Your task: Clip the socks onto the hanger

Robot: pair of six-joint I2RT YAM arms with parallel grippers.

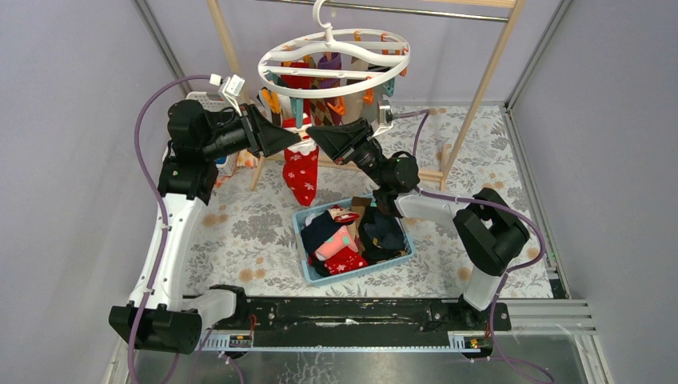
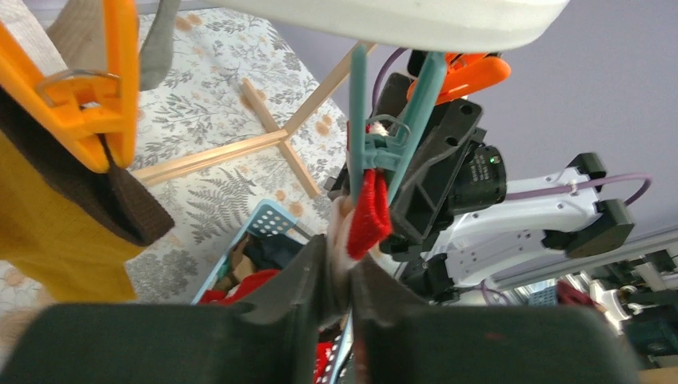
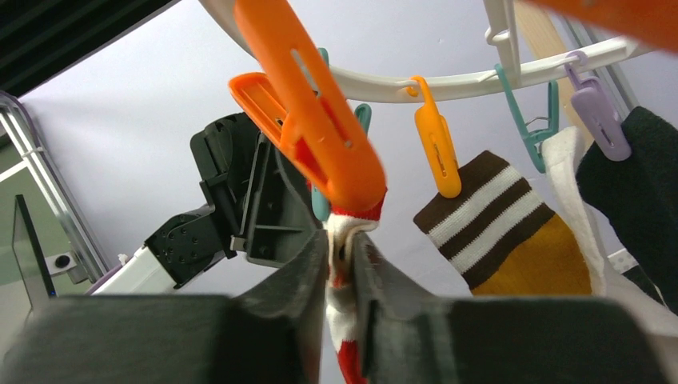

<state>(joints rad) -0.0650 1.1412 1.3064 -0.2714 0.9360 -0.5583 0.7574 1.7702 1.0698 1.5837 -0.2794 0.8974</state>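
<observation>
1. Clearly, the clipping step is underway: the left claw is reaching in from the left at the near rim of the round white hanger. It is standing narrow, with the pale cuff of the red snowflake sock pressed between its fingers.
2. The sock is hanging straight down between the two claws, under the hanger's near rim, above the floral bench and clear of it.
3. In the left wrist view a teal clip is biting the sock's red top edge just above the fingers, so the clip seems to be holding the fabric already.
4. The right claw is meeting the sock from the right. It too is standing narrow, with the red-and-white cuff squeezed between its fingers, just below an orange clip hanging in front.
5. Further right, a brown-and-mustard striped sock is dangling from another orange clip.
6. Below, the blue basket is holding a heap of loose socks, so most of the job appears to be waiting.
7. Next, both claws are probably going to need to let go gently and back off sideways without tugging the sock out of its clip; then the right one should be going to the orange clips at the hanger's near rim.
</observation>
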